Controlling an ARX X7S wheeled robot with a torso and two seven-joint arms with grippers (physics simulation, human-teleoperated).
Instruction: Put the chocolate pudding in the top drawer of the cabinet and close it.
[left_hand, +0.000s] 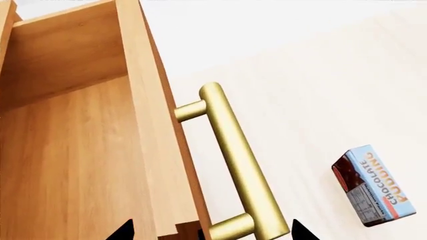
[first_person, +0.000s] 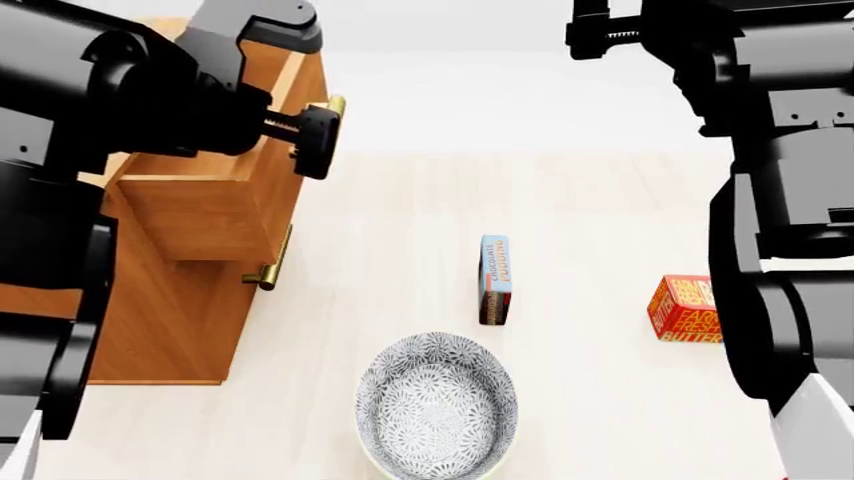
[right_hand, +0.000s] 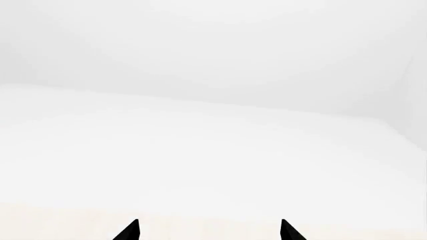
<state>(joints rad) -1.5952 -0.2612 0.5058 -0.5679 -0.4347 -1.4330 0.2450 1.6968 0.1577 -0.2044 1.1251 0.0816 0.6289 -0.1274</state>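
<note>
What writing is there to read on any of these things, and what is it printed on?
"CHOCOLATE PUDDING": on the pudding box, in the left wrist view; the fine print beside it is too small to read.
"BUTTER": on the red-orange box, in the head view; the words above it are too blurred to read.
Cabinet and bowl: no writing.

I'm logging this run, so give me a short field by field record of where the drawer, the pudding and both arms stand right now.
top drawer: pulled open, nothing seen inside
drawer handle: brass bar, between the left fingers, not clamped
left gripper: open, at the handle
chocolate pudding: on the floor, standing on edge, apart from the cabinet
right gripper: open, holding nothing, facing bare white space
bowl: patterned, on the floor near the pudding
butter box: red-orange, on the floor at the robot's right
</note>
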